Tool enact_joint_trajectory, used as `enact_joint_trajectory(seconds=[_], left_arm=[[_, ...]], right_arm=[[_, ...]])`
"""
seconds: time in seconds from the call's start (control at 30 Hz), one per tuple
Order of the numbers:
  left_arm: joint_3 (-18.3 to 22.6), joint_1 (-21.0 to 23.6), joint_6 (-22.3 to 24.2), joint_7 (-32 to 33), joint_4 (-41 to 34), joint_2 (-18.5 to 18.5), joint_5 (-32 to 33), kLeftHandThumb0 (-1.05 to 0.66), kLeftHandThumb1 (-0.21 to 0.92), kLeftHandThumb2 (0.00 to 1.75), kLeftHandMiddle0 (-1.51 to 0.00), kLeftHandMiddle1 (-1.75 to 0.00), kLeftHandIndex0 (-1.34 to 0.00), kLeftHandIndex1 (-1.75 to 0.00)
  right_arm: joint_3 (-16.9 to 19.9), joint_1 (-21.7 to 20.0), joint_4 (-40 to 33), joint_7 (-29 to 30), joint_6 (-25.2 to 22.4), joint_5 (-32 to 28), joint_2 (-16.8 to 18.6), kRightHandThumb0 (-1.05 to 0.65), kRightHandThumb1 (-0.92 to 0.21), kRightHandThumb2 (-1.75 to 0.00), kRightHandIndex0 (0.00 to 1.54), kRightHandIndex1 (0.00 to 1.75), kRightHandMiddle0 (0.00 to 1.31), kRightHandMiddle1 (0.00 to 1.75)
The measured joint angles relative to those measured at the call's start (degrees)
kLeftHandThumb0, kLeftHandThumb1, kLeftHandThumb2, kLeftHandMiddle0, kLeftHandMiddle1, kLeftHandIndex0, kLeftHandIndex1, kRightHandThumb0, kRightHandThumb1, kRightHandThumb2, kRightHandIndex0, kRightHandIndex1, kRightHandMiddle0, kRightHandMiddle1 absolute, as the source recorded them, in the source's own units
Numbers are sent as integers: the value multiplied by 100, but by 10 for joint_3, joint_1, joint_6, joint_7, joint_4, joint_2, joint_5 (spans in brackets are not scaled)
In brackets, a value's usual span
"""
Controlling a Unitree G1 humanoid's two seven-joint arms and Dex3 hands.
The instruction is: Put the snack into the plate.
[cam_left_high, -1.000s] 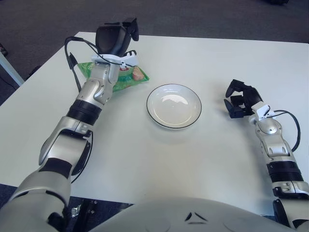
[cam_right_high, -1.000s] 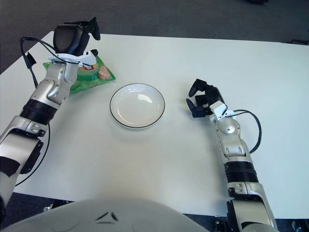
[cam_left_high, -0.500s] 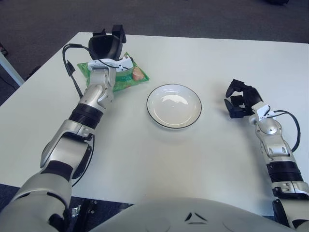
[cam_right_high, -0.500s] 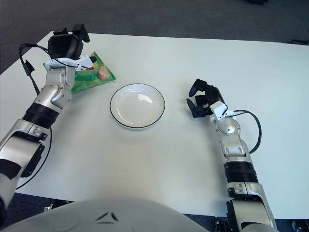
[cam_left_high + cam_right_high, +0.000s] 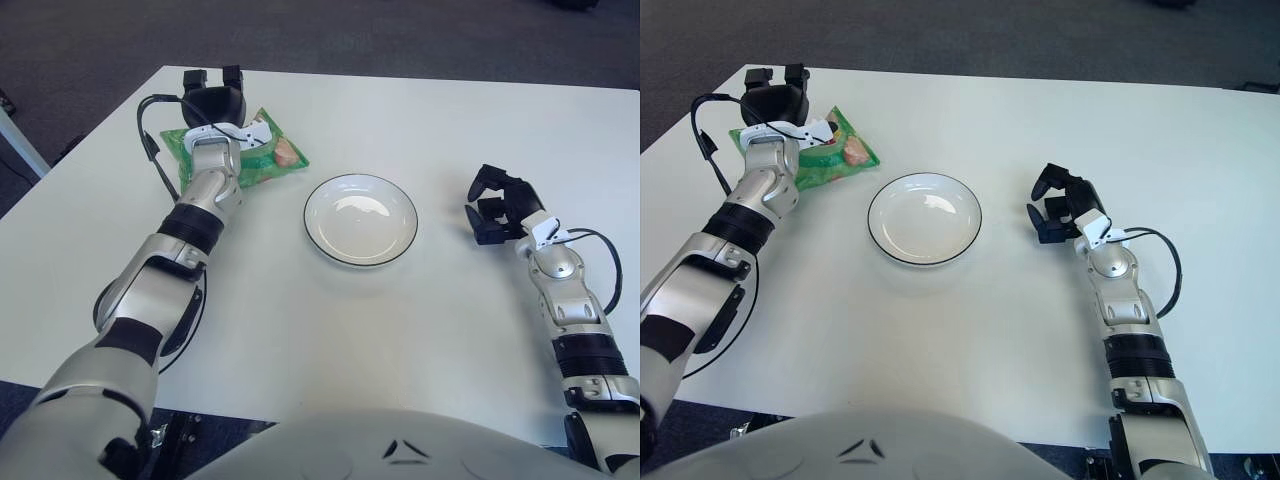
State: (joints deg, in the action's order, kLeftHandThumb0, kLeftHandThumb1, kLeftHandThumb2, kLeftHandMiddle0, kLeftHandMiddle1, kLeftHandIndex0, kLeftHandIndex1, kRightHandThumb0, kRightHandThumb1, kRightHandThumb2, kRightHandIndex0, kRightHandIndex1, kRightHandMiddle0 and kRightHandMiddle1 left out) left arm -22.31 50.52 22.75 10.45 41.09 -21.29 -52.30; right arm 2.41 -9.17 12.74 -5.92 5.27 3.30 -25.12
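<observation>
Left hand [image 5: 210, 98] open over snack [image 5: 262, 160] near table's [image 5: 420, 310] far-left corner; plate [image 5: 360, 218] empty; right hand [image 5: 497, 205] curled, idle right of plate.

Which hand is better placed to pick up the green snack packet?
The left hand: it is over the far left end of the green snack packet, left of the empty white plate. The right hand is on the plate's other side, far from the packet.

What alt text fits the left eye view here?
The left hand is over the far end of a green snack bag on a white table, left of an empty plate. The right hand shows right of the plate.
</observation>
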Motion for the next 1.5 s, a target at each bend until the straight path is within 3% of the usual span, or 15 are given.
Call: enact_joint_trajectory(seconds=[0.53,0.8,1.23,1.33,1.5], left_arm=[[-19,70,-108,42,287,38,56,-105,92,71,0,0,0,0],[-27,84,-132,14,313,39,77,-105,92,71,0,0,0,0],[-30,108,-161,-112,319,25,113,-105,92,76,0,0,-4,-3],[-30,111,-165,-128,318,21,117,-105,92,80,0,0,-1,-15],[-25,112,-186,-153,314,14,138,-105,92,83,0,0,0,-17]], right_arm=[[0,-2,0,0,0,0,1,-51,-25,-140,128,175,68,175],[2,2,-2,0,0,0,1,-52,-24,-141,130,175,68,175],[3,4,-2,-5,0,-2,-3,-52,-23,-143,132,175,69,175],[4,4,-2,-7,0,-3,-4,-52,-23,-142,130,175,69,175],[4,4,-2,-8,0,-3,-5,-52,-23,-142,130,175,69,175]])
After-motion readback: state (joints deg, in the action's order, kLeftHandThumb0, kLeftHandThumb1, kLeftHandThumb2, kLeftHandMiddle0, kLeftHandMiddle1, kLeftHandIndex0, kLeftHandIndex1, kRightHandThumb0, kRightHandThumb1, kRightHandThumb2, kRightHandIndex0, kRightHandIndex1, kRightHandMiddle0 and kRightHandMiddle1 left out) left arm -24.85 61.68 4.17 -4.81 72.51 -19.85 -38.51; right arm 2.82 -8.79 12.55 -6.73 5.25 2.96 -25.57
